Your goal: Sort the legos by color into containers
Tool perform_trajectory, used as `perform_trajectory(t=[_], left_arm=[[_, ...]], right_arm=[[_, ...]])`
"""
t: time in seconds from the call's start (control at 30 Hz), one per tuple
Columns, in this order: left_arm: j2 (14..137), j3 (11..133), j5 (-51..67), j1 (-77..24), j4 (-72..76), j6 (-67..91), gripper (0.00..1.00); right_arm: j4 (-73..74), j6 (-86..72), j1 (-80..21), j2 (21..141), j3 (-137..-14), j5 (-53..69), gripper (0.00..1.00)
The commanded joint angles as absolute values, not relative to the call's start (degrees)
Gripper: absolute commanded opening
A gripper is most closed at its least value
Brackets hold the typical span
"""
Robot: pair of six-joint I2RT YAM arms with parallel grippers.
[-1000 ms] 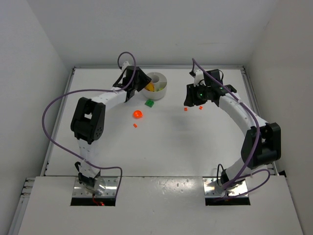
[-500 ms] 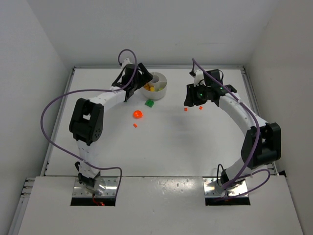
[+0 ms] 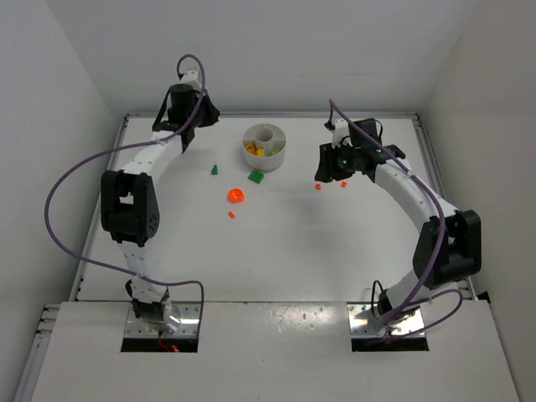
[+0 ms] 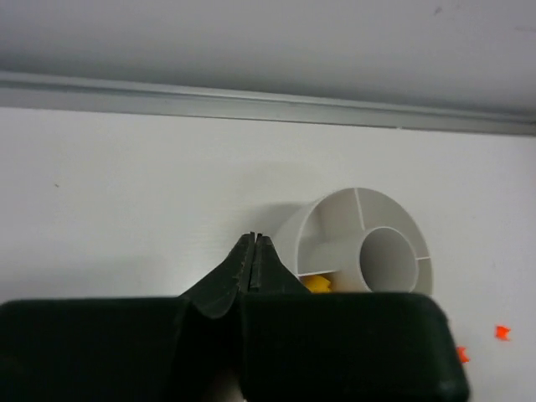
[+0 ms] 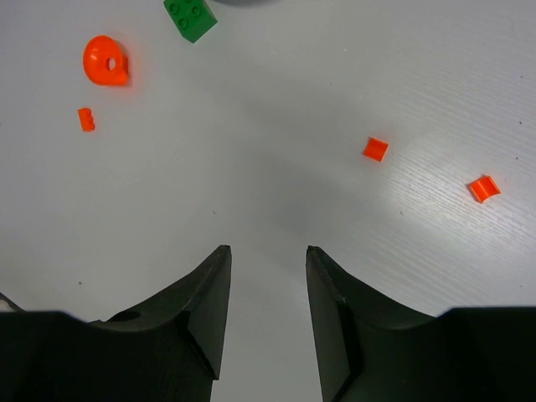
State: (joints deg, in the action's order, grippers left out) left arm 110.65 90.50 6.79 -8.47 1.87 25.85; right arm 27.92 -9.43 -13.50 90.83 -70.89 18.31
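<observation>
Swung away from the dish since the earlier frame, the left end effector (image 4: 254, 243) now sits toward the far left corner of the tabletop (image 3: 293, 243). Its jaws are pressed together on nothing, and it points back at the white dish (image 3: 281, 152). Yellow legos (image 3: 258, 151) lie in a wedge on the dish's near-left side. With the arm gone, a small dark green bit (image 3: 214, 170) shows on the tabletop left of the dish.

The right end effector (image 5: 266, 251) has not shifted. Its jaws are partly apart and empty, hovering over bare tabletop. Just ahead of it lie a square orange chip (image 5: 375, 149) and a curved orange chip (image 5: 481, 188). Further out toward the dish are a green brick (image 5: 190, 17), a round orange piece (image 5: 105, 60) and a tiny orange bit (image 5: 85, 119), all loose.

These pieces look rigid, very light and slick, so they will likely skid or flip if nudged. Each is best pinched squarely across flat opposite sides. The round piece is the likeliest to squirt out.
</observation>
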Motion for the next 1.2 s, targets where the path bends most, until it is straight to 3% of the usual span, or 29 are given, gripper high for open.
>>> perform_trajectory(t=[0.0,0.03,0.1,0.2,0.43,0.63,1.17], left_arm=[[115.91,102.78,12.72,-7.13,-6.31,16.20,0.00],[116.97,103.88,17.79,-7.12,-8.16,14.69,0.05],[117.60,103.89,22.65,-6.42,-7.56,9.86,0.54],[119.00,105.02,24.43,-6.94,-7.56,7.74,0.99],[122.69,108.81,19.98,-10.10,-7.56,7.73,1.00],[126.56,113.90,12.58,-14.06,-13.25,3.26,0.94],[130.51,116.63,3.08,-14.59,-15.82,2.72,0.94]], right_arm=[[26.19,-9.05,-13.18,89.38,-70.84,19.86,0.42],[26.19,-9.05,-13.18,90.08,-70.84,20.39,0.42],[26.19,-9.05,-13.18,90.09,-70.84,21.79,0.42],[26.19,-9.05,-13.18,90.70,-70.84,22.32,0.42],[26.19,-9.05,-13.71,90.70,-70.84,22.32,0.42],[26.19,-8.53,-13.71,90.70,-70.84,22.32,0.42],[26.19,-8.53,-13.71,91.23,-70.84,22.32,0.42]])
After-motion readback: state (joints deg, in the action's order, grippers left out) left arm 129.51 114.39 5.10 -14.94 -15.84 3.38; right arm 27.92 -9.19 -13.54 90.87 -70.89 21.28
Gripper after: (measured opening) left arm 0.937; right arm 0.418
